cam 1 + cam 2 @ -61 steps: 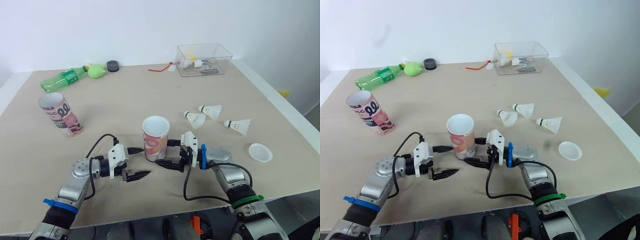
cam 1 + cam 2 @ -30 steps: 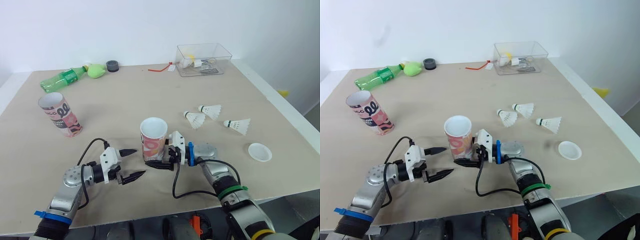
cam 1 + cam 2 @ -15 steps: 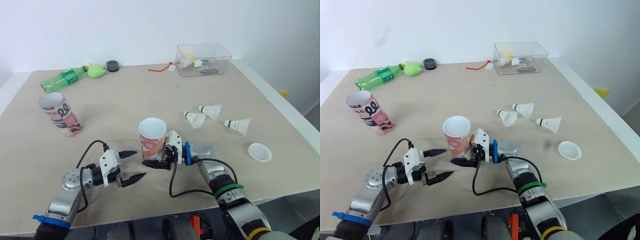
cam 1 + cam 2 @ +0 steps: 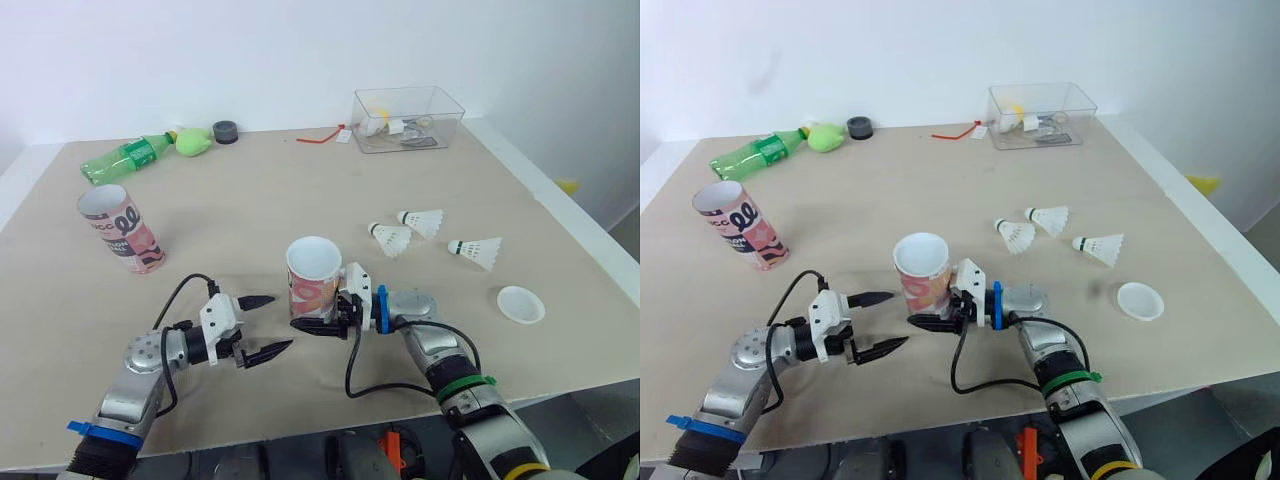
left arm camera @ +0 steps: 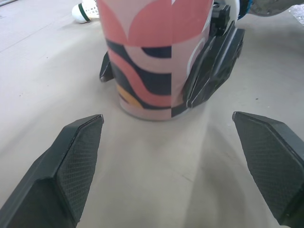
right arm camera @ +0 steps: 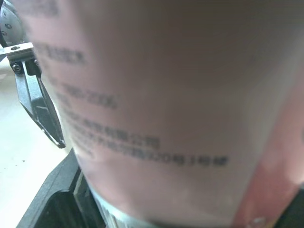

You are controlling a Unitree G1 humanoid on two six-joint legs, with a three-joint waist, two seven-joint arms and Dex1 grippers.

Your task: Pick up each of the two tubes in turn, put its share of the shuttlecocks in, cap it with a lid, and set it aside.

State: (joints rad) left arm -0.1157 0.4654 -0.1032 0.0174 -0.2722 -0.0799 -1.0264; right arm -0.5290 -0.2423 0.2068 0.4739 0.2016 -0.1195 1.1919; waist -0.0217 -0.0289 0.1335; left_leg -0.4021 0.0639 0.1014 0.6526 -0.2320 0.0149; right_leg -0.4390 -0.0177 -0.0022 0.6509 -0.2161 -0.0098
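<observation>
Shifted slightly toward the robot's right since half a second ago, the near tube (image 4: 314, 280) stands upright on the table (image 4: 260, 200), its base clamped between the fingers of the right gripper (image 4: 302, 314). Left gripper (image 4: 262, 326): fingers spread wide, empty, just beside that tube. Second tube (image 4: 120, 228) stands well apart to the left; three shuttlecocks (image 4: 421, 221) and a lid (image 4: 520, 304) lie to the right.

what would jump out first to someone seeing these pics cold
The open pink tube standing in the middle of the table draws the eye first. The right gripper is clamped around its base, and the left gripper is open just beside it. Next come three white shuttlecocks lying loose to the robot's right, a white lid near the right edge, and a second tube standing apart on the left.
</observation>
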